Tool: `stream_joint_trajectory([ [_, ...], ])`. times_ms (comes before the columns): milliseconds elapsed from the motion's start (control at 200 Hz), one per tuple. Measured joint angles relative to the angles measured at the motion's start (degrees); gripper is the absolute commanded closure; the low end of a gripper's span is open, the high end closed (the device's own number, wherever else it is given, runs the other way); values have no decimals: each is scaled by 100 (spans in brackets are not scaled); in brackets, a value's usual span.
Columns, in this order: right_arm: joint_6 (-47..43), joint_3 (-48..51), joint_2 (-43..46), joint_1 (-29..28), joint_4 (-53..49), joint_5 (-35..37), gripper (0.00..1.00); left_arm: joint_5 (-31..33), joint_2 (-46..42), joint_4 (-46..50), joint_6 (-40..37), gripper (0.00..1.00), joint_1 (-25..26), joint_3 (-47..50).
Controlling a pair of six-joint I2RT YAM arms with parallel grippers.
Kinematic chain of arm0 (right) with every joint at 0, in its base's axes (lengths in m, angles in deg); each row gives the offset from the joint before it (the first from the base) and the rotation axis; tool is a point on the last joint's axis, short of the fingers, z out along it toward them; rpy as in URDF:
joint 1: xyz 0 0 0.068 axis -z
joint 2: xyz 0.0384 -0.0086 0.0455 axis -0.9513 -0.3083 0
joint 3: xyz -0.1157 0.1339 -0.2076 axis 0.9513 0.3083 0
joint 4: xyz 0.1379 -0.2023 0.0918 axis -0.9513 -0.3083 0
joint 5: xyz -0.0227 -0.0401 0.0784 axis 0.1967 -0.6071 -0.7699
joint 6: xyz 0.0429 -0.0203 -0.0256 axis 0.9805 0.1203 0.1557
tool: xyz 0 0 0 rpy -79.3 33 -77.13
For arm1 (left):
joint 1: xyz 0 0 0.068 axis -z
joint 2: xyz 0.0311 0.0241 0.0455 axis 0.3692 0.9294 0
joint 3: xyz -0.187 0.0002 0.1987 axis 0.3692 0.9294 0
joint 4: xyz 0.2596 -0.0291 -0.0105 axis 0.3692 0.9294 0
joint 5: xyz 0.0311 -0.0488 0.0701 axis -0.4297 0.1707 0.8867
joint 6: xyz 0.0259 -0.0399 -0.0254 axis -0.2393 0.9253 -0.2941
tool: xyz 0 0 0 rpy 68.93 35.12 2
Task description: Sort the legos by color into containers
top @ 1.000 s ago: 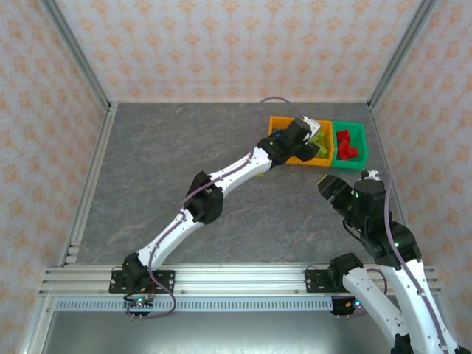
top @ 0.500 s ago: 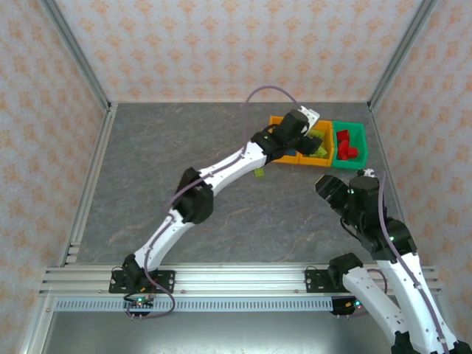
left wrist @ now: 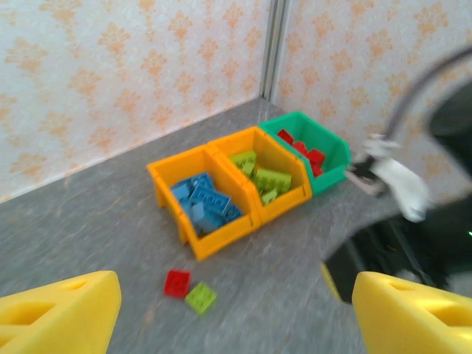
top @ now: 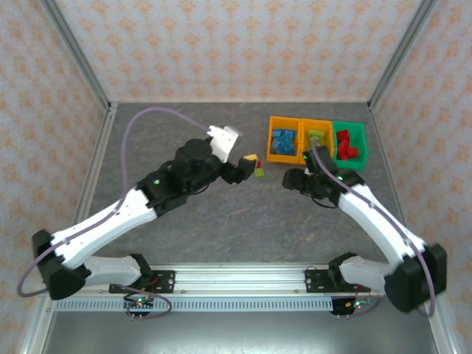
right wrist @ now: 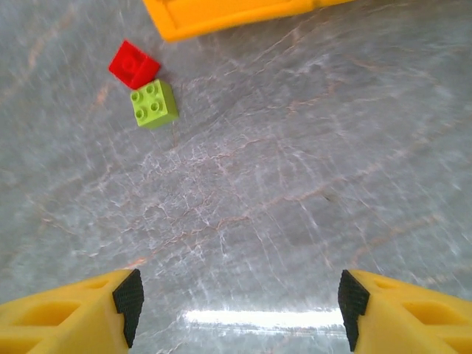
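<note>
The left hand (left wrist: 236, 299) is seen with its two yellow fingers (left wrist: 63, 310) spread wide apart, and nothing is held between them. It is carried above the grey desk (left wrist: 88, 221) and aimed towards the bins. Just past the gap between the fingers, a red brick (left wrist: 176, 283) and a lime brick (left wrist: 200, 297) are found lying flat on the desk. The two are close together, touching or almost touching at a corner.

The right hand (right wrist: 240, 302) is likewise held with its fingers apart. Their black pads (right wrist: 127, 299) face bare desk and nothing is gripped. The same two loose bricks are seen at the upper left of its view, near the outer wall of an orange bin. From above, this pair is seen to lie between the two hands, with the left hand just beside it.

Beyond the loose bricks, three bins are joined in a row near the far right corner of the desk. The end orange bin (left wrist: 221, 237) is loaded with blue bricks (left wrist: 203, 203). The middle orange bin (left wrist: 284, 210) is loaded with lime bricks (left wrist: 265, 179). The green bin (left wrist: 332, 177) at the other end is loaded with red bricks (left wrist: 302, 147). Part of the right arm is seen, blurred, beside the green bin.
</note>
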Motion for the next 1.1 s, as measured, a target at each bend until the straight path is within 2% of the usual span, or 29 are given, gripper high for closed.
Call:
stream_joint_trajectory([
  [115,-313,-546,-1248,-247,413,74,28,87,-651,1069,-289,11,-2,76],
  [250,-595,-1237,-2516,-284,774,94,31,79,-1078,2256,-505,5,0,107],
  [440,-905,-2170,-3860,-289,870,24,33,55,-1460,3086,-686,3,0,527],
  [576,-990,-2428,-4245,-326,879,-61,34,101,-1764,3187,-769,2,0,975],
  [796,-1106,-2697,-4588,-422,852,-122,58,120,-1823,3195,-835,2,-17,1130],
  [966,-1093,-2702,-4684,-472,861,-107,60,125,-1766,3241,-835,1,-17,1224],
  [1101,-1080,-2570,-4577,-472,938,-120,71,136,-1762,3259,-839,1,-35,1233],
])
